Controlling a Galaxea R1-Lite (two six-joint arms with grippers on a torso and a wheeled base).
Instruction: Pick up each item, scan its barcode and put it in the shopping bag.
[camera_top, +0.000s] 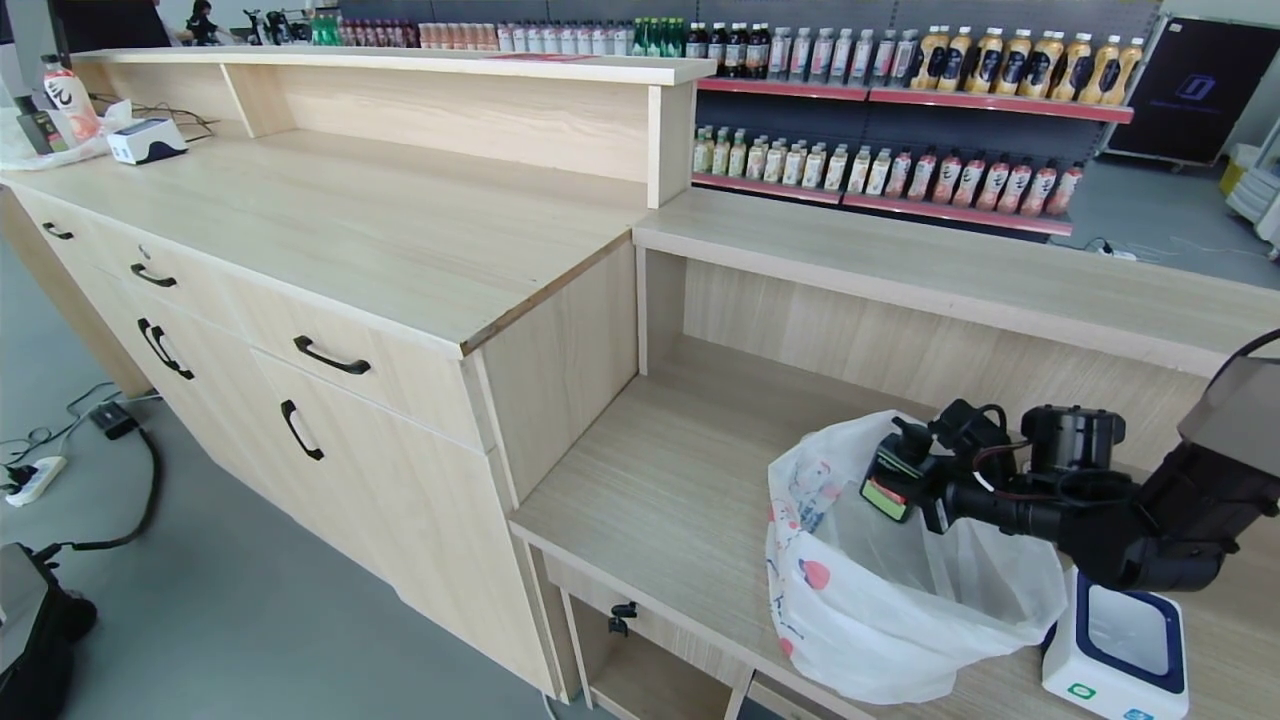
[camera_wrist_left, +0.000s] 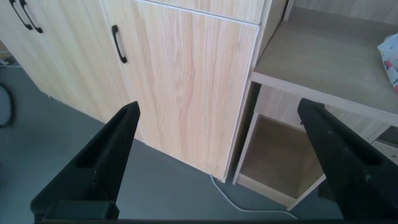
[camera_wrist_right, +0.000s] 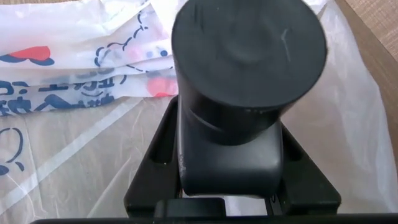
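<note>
A white shopping bag (camera_top: 900, 600) with red and blue print stands open on the low counter (camera_top: 660, 490) at the right. My right gripper (camera_top: 915, 475) hangs low inside the bag, shut on a dark bottle (camera_top: 888, 482) with a green and red label. The right wrist view looks down on the bottle's black top (camera_wrist_right: 249, 62) held by my right gripper (camera_wrist_right: 230, 168), with the bag (camera_wrist_right: 68, 93) spread beneath. My left gripper (camera_wrist_left: 217, 168) hangs open and holds nothing, high in front of the cabinet door (camera_wrist_left: 186, 81).
A white and blue barcode scanner (camera_top: 1120, 645) sits right of the bag. On the tall counter, far left, are a pink-labelled bottle (camera_top: 70, 100), a plastic bag and a second small scanner (camera_top: 146, 140). Shelves of bottles (camera_top: 880, 170) stand behind. Cables (camera_top: 110, 470) lie on the floor.
</note>
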